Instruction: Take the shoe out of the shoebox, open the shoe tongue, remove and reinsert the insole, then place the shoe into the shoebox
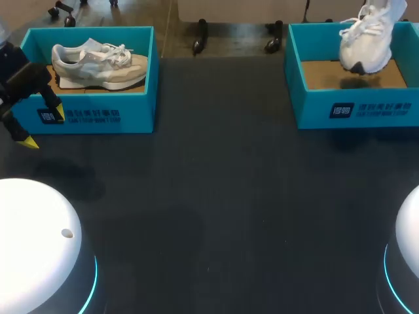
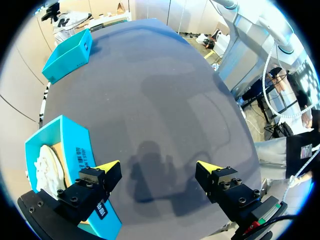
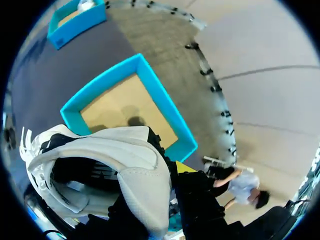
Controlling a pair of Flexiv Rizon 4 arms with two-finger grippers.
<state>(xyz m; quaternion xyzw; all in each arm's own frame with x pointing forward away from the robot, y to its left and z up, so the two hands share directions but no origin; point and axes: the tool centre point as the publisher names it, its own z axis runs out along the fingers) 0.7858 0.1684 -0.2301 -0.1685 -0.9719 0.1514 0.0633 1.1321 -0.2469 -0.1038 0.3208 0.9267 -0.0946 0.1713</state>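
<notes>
Two shoes are in play, and only the first step looks begun. Nearest, the dark desk (image 1: 216,216) carries nothing between the arms. At its left edge the left arm (image 1: 23,82) hangs just in front of the left box (image 1: 91,119), its jaws spread wide and holding nothing; the yellow tips (image 2: 111,165) stand well apart over bare desk. Just behind them, the grey shoe (image 1: 98,65) sits on its sole inside that box, untouched by the look of it.

Farther off, at the far right, the white shoe (image 1: 368,36) hangs above the right box (image 1: 366,108), clear of the cardboard floor, where only its shadow falls. From the right wrist the shoe fills the space before the right jaws, its opening turned toward the camera, with the box's rim (image 3: 165,110) beyond and nothing inside. One yellow tip (image 3: 184,166) shows beside the heel collar; the other is hidden behind the shoe. Since the shoe hangs free, I judge those jaws are pinching it at the collar.

So taking out is under way for the white shoe. Setting it on the desk, opening the tongue, pulling and refitting the insole, and boxing it all seem left.
</notes>
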